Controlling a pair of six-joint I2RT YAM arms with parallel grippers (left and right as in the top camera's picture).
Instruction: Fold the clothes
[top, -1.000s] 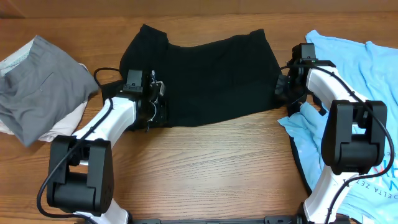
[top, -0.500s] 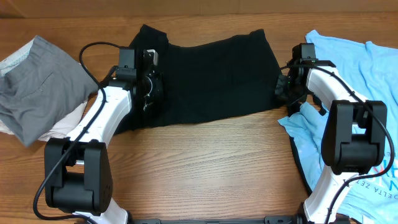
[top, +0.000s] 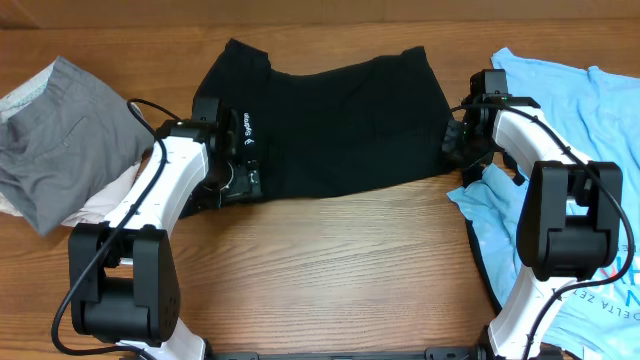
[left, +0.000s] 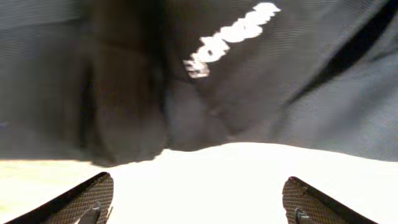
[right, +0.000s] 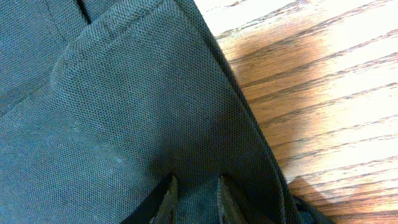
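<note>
A black garment (top: 340, 120) lies spread across the middle of the table, its left part folded over so that a small white logo (top: 249, 133) shows. My left gripper (top: 243, 172) hovers at that folded left edge. In the left wrist view my left gripper (left: 199, 200) stands wide open, with only bare table between the fingertips (left: 90, 193) and the black garment (left: 124, 81) and its logo (left: 230, 37) just ahead. My right gripper (top: 456, 146) is at the garment's right edge. The right wrist view shows my right gripper (right: 194, 194) part open over the black fabric (right: 124, 112).
A grey garment (top: 60, 140) lies at the far left on top of a white cloth (top: 100, 205). A light blue shirt (top: 590, 120) covers the right side, partly under the right arm. Bare wooden table (top: 330, 270) runs along the front.
My left gripper has gone from shut to wide open and let go of the black garment's left part, which now lies folded with its logo up. The right arm has not moved.
</note>
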